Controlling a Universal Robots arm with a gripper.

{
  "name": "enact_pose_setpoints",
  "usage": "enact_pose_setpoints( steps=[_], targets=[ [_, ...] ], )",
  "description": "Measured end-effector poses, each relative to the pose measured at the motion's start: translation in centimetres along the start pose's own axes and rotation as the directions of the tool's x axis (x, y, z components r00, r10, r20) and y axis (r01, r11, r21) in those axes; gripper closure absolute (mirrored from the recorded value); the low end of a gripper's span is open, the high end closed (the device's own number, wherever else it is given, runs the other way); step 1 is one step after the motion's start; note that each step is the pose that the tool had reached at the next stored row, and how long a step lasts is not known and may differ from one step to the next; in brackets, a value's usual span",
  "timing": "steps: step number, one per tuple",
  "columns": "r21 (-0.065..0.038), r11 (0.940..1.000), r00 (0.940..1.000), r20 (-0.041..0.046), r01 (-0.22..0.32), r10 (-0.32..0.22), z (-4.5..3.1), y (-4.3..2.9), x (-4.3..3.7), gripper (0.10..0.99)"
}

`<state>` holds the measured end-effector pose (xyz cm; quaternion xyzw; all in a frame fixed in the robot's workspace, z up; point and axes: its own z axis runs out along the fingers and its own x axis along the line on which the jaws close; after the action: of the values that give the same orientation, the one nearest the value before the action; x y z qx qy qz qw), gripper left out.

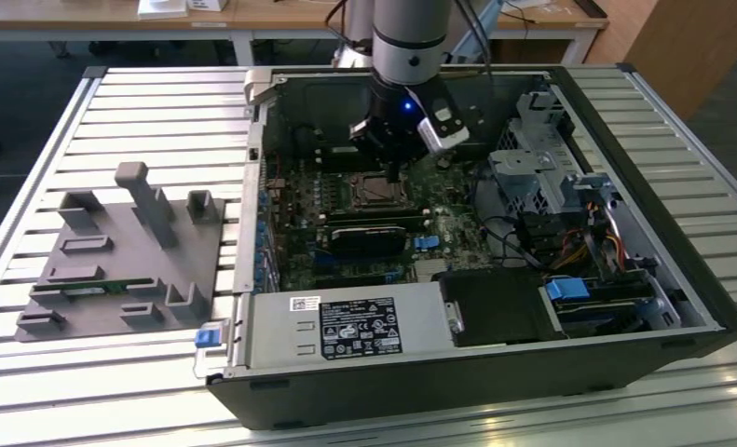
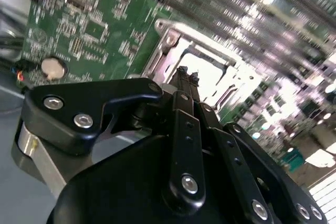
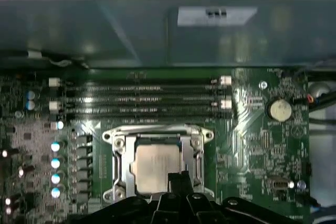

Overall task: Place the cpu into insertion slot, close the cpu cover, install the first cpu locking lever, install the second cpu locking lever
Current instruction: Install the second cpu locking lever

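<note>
First wrist view: cpu point(image 3: 153, 167) seated in the slot point(image 3: 119, 169), with the cover point(image 3: 157, 131) lying flat around it. Gripper point(image 3: 177, 181) directly over the chip's near edge. Second wrist view: gripper point(image 2: 187, 73) fingers point(image 2: 182, 77) pressed together, pinching nothing, tips just above the cover point(image 2: 173, 38). Exterior view: gripper point(image 1: 397, 173) inside the case point(image 1: 468, 372), above the socket.

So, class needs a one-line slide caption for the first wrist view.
Gripper poised over the chip seated in its socket, metal cover frame around it, memory slots beyond.

Arm vertical, gripper point(image 2: 187, 75) pointing down, fingers point(image 2: 182, 73) apparently pressed together.
</note>
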<state>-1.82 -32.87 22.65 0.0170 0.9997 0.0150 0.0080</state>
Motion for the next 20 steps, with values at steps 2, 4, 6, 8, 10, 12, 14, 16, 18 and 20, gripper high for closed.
enact_pose_setpoints(
  steps=[2, 4, 6, 8, 10, 12, 14, 16, 18, 20],
  targets=[
    [0.000, 1.0000, 1.0000, -0.0002, 0.000, 0.000, -0.02, -0.58, -0.02, 0.980],
    [0.000, 1.0000, 1.0000, -0.0006, 0.000, 0.000, -0.03, -1.06, -0.04, 0.980],
    [0.000, 1.0000, 1.0000, -0.0014, 0.000, 0.000, -0.02, -1.42, -0.05, 0.980],
    [0.000, 1.0000, 1.0000, -0.0016, 0.000, 0.000, -0.01, -1.74, -0.06, 0.980],
    [0.000, 1.0000, 1.0000, -0.0016, 0.000, 0.000, -0.01, -2.04, -0.07, 0.980],
    [0.000, 1.0000, 1.0000, -0.0016, 0.000, 0.000, -0.01, -2.40, -0.08, 0.980],
    [0.000, 1.0000, 1.0000, -0.0016, 0.000, 0.000, 0.00, -2.70, -0.09, 0.980],
    [0.000, 1.0000, 1.0000, -0.0016, 0.000, 0.000, 0.00, -2.89, -0.10, 0.980],
    [0.000, 1.0000, 1.0000, -0.0016, 0.000, 0.000, 0.00, -3.00, 0.02, 0.980],
    [0.000, 1.0000, 1.0000, -0.0016, 0.001, -0.001, -0.01, -3.09, 0.52, 0.980]
  ],
)
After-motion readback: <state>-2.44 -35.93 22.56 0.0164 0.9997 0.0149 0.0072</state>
